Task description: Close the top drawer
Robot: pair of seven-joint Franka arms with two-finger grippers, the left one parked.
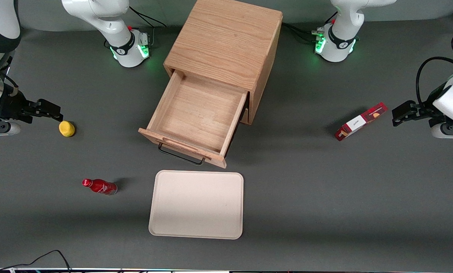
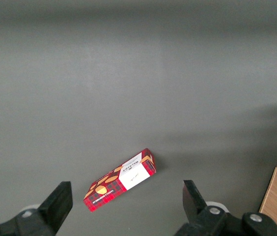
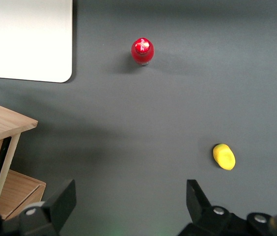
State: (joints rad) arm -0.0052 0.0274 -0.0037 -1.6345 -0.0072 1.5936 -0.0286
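Observation:
The light oak cabinet [image 1: 226, 41] stands at the middle of the table. Its top drawer [image 1: 199, 113] is pulled far out and shows an empty wooden inside. A black wire handle [image 1: 181, 155] hangs under its front board. The lower drawer is hidden under it in the front view; a corner of the drawer front [image 3: 3, 125] shows in the right wrist view. My right gripper [image 1: 52, 110] hangs open and empty above the table toward the working arm's end, well away from the drawer, with its fingers [image 3: 60, 201] wide apart.
A yellow lemon [image 1: 66, 128] lies just beside the gripper. A red bottle [image 1: 99, 186] stands upright nearer the camera. A cream tray [image 1: 196, 204] sits in front of the open drawer. A red box [image 1: 360, 121] lies toward the parked arm's end.

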